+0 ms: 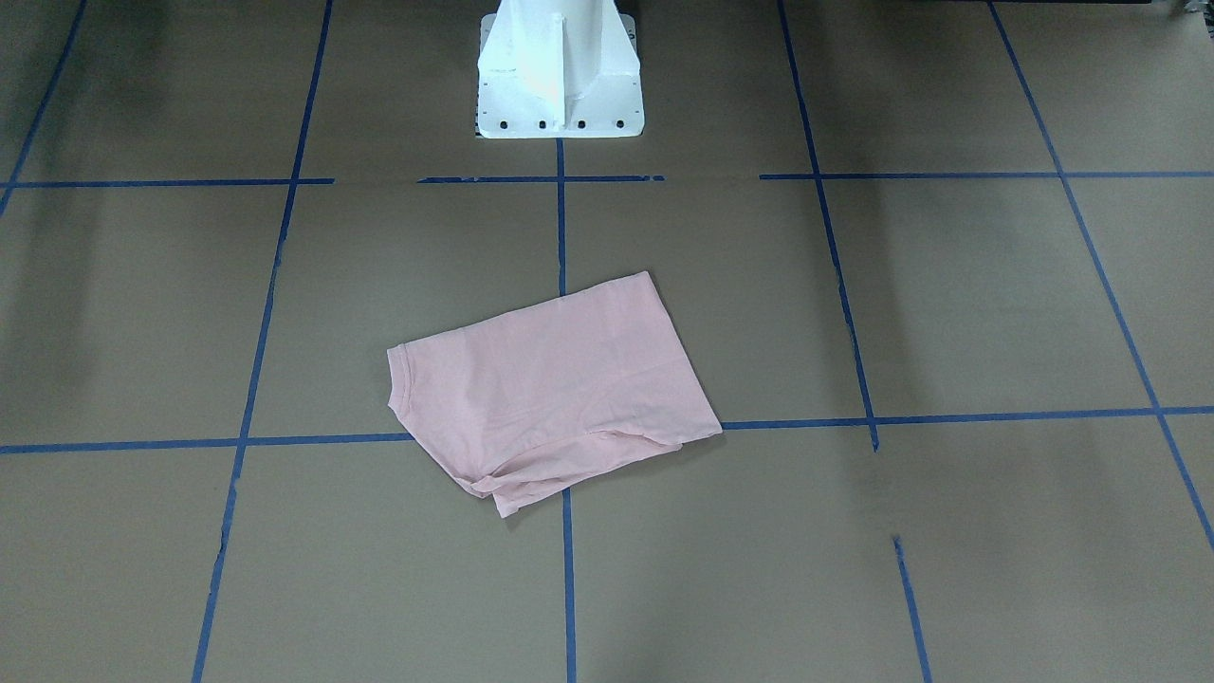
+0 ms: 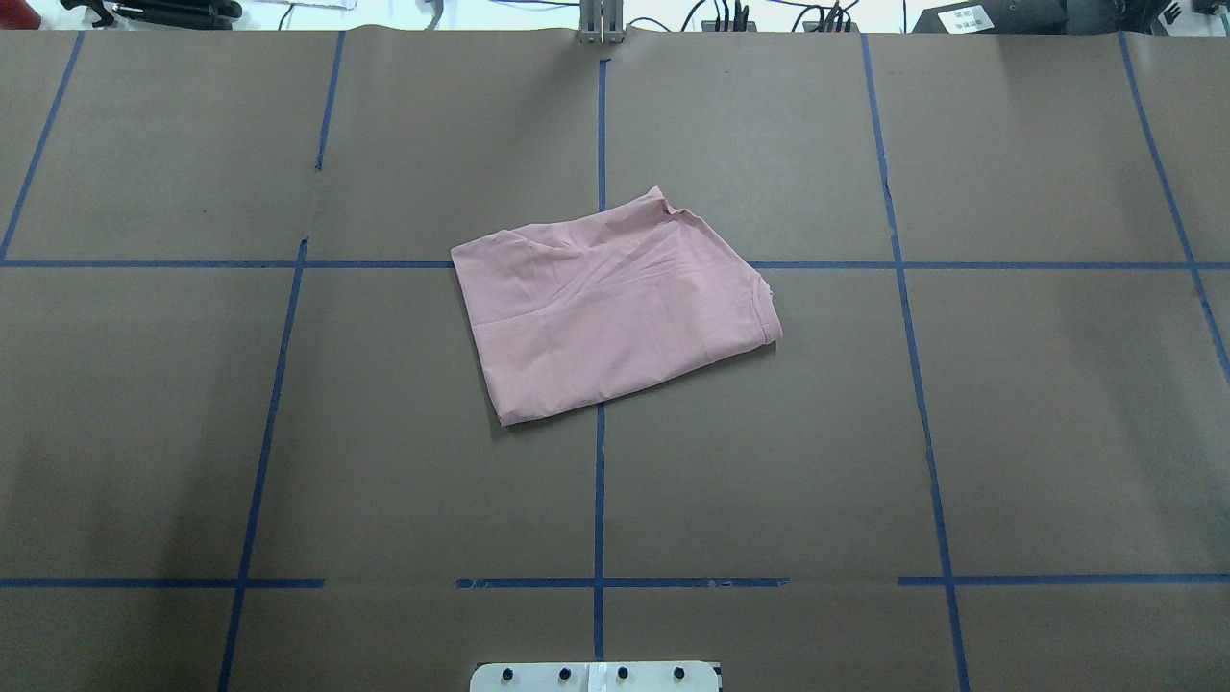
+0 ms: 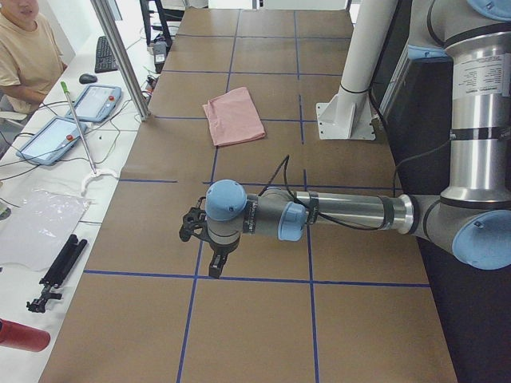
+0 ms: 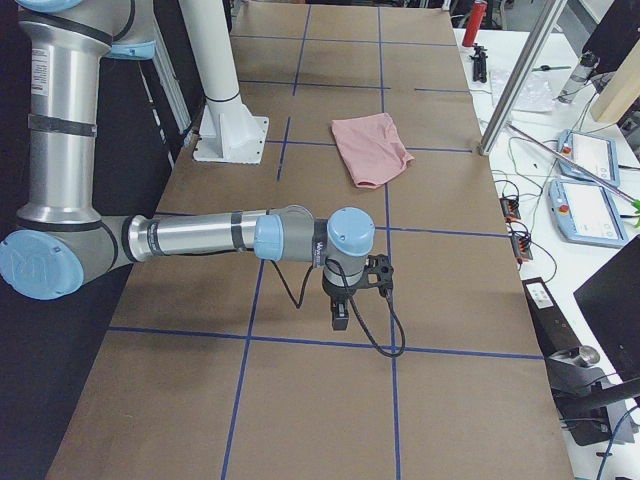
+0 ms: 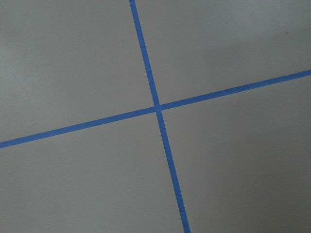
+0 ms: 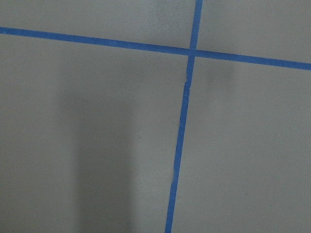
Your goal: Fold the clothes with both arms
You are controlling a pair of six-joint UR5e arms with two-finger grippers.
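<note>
One pink shirt (image 1: 550,389) lies folded into a rough four-sided packet near the middle of the tabletop (image 1: 948,304), a little closer to the edge across from the robot than to the robot's own edge. Its plain side faces up, and no print shows. It sits askew to the blue tape lines (image 2: 600,500) and covers the spot where two of them cross. A stitched hem runs along the end turned toward the tabletop's right end, and a bunched fold sticks out at the corner nearest the far edge. Nothing touches the shirt.

Both arms are well apart from it. The left arm (image 3: 343,211) stretches level over the tabletop's left end with its wrist bent down, so its jaws point at the surface just above a tape line. The right arm (image 4: 200,238) holds the same pose over the right end. Each set of jaws shows only in a side view, so I cannot tell whether they are spread or pressed together. They hold nothing that can be seen.

Both wrist views show only brown surface and crossing tape.

The white pedestal (image 1: 558,76) stands at the middle of the robot's edge
</note>
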